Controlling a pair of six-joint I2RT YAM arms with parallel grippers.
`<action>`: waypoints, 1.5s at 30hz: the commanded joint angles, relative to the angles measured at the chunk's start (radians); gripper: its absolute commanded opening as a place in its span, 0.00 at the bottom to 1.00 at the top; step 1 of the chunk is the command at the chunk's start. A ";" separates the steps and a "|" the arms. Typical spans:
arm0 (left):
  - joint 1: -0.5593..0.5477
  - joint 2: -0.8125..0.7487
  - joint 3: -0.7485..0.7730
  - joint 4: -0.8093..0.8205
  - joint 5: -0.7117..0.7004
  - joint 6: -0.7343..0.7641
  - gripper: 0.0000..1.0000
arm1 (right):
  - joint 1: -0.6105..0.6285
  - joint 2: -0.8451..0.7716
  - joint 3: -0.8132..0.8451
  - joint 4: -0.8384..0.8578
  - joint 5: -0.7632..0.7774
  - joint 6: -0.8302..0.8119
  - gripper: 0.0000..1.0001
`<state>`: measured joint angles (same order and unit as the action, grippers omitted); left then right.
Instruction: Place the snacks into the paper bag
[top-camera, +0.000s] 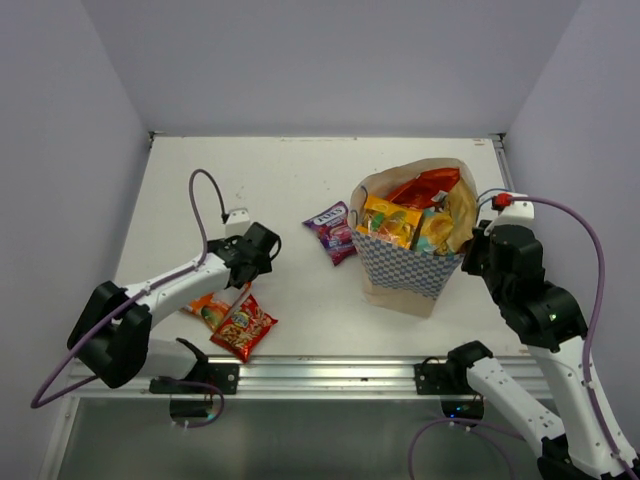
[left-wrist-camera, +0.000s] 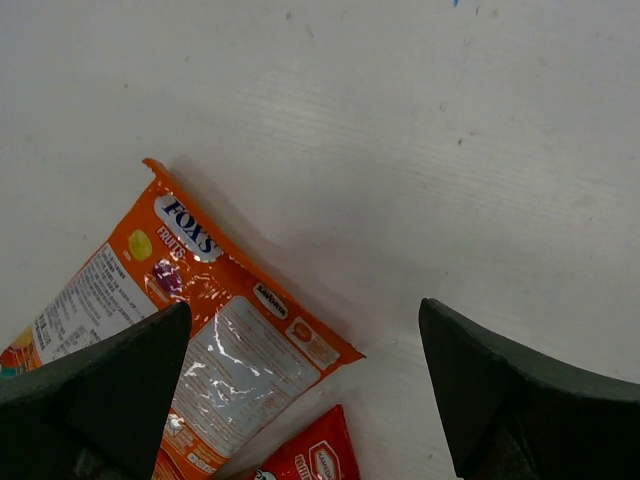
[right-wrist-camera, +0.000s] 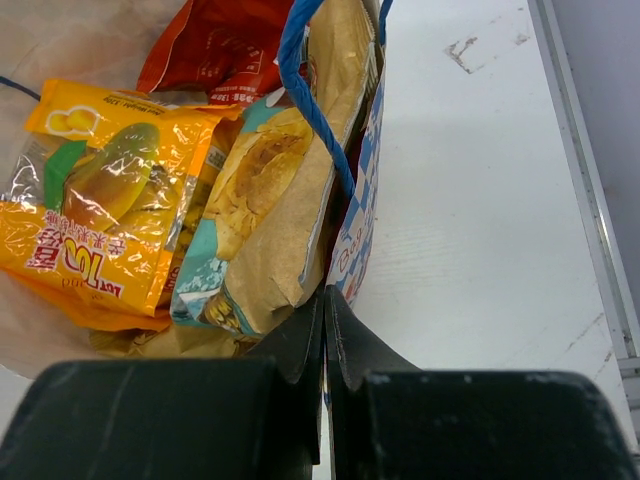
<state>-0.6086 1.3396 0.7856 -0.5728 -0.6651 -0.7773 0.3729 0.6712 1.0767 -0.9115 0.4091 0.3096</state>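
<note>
The paper bag (top-camera: 405, 265), blue-and-white checked, stands upright right of centre. Inside it are a red packet (top-camera: 425, 187), a yellow-orange one (top-camera: 390, 222) and a tan one (top-camera: 460, 210). My right gripper (right-wrist-camera: 325, 295) is shut, pinching the bag's right wall (right-wrist-camera: 362, 230) at the rim, beside its blue string handle (right-wrist-camera: 310, 100). A purple packet (top-camera: 333, 230) lies on the table left of the bag. An orange-white packet (left-wrist-camera: 210, 320) and a small red packet (left-wrist-camera: 310, 460) lie at the front left. My left gripper (left-wrist-camera: 305, 308) hangs wide open over the orange-white packet's corner, holding nothing.
The table (top-camera: 290, 175) is white, with purple walls behind and at both sides. A metal rail (top-camera: 330, 370) with the arm bases runs along the near edge. The small red packet (top-camera: 243, 328) lies close to that rail.
</note>
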 joint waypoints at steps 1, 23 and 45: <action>0.006 0.020 -0.045 0.010 0.045 -0.099 1.00 | 0.006 -0.008 0.003 0.019 -0.032 -0.010 0.00; 0.023 0.075 -0.155 0.205 0.147 -0.071 0.00 | 0.006 -0.010 -0.004 0.020 -0.016 -0.007 0.00; -0.207 -0.063 0.636 0.286 0.380 0.355 0.00 | 0.006 0.021 -0.001 0.016 -0.009 -0.007 0.00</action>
<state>-0.8085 1.2388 1.2930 -0.3889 -0.3641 -0.5121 0.3740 0.6697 1.0763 -0.9051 0.4015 0.3096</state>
